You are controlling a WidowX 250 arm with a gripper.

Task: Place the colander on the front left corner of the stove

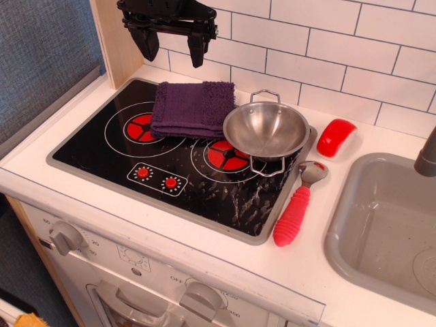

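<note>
we see hand (172, 42) empty, fingers spread, high above stove (82, 167). colander (266, 129) well below-right of hand: we judge light, stiff, slippery steel; grab rim or loop handle.

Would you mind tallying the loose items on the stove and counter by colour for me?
Silver: 1, the colander
Purple: 1, the folded cloth
Red: 2, the spoon with a red handle and the red piece by the wall
Total: 4
</note>
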